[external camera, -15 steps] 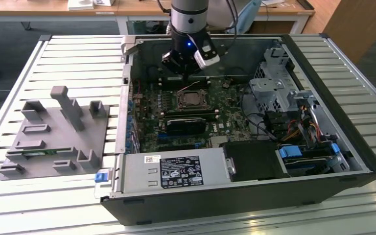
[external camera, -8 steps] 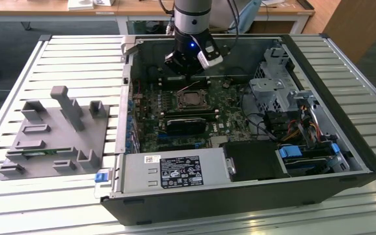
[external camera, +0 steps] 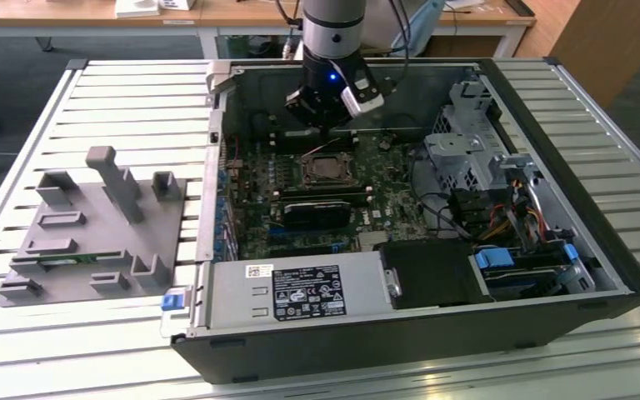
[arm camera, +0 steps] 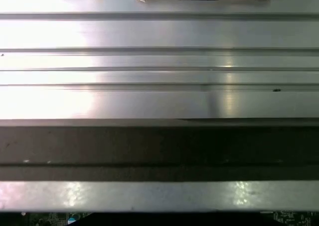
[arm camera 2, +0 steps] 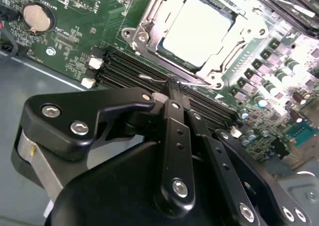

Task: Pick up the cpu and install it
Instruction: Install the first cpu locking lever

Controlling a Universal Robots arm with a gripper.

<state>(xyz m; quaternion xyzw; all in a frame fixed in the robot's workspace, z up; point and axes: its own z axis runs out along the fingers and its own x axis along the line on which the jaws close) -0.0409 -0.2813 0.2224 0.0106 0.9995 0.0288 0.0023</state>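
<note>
Silver-topped square cpu (arm camera 2: pixel 198 30) sits in its metal socket frame (arm camera 2: pixel 149 24) as the black gripper (arm camera 2: pixel 172 86) hovers just beside it, jaws closed and empty.

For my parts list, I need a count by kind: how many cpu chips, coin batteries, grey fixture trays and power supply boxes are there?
cpu: 1, lying in the motherboard socket
coin battery: 1
grey fixture tray: 1, beside the case
power supply box: 1
Total: 4
</note>
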